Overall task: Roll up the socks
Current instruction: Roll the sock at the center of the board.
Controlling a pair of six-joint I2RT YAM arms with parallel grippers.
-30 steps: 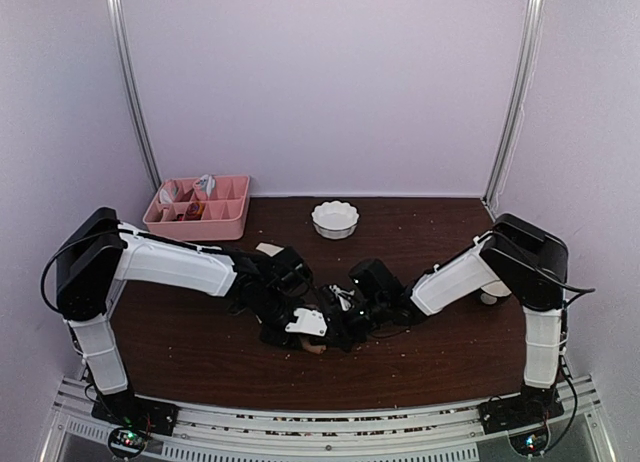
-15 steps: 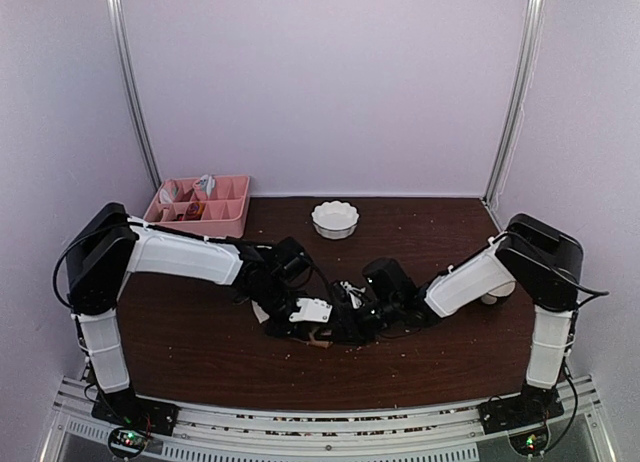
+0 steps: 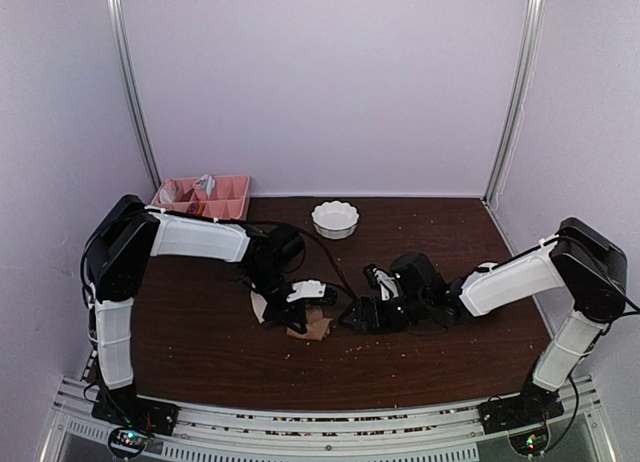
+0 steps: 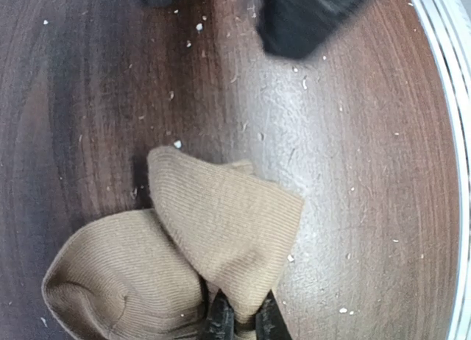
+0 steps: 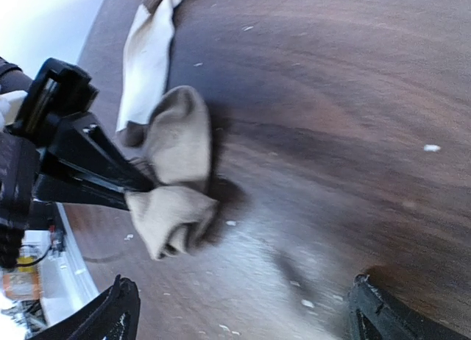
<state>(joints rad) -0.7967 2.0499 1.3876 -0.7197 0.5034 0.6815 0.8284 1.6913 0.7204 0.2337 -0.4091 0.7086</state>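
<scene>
The plain tan-brown sock (image 4: 221,229) lies folded over itself on the dark wooden table (image 4: 368,171). My left gripper (image 4: 244,321) is shut on the sock's near edge, a fold of fabric pinched between its two black fingertips. In the right wrist view the same tan sock (image 5: 173,185) is bunched in two lobes against the left gripper's black fingers (image 5: 88,163). The cream-beige sock (image 5: 147,57) lies flat just behind it. My right gripper (image 5: 246,318) stands open, wide apart, a short way right of the tan sock (image 3: 318,327) and holding nothing.
A white scalloped bowl (image 3: 335,219) stands at the table's back middle. A pink compartment tray (image 3: 200,197) with small items sits at the back left corner. Pale crumbs are scattered over the wood. The right arm (image 3: 500,282) stretches in low from the right.
My right gripper has opened, let go of the tan sock and drawn back to the right. My left gripper has shut on the sock, which now shows between the two arms.
</scene>
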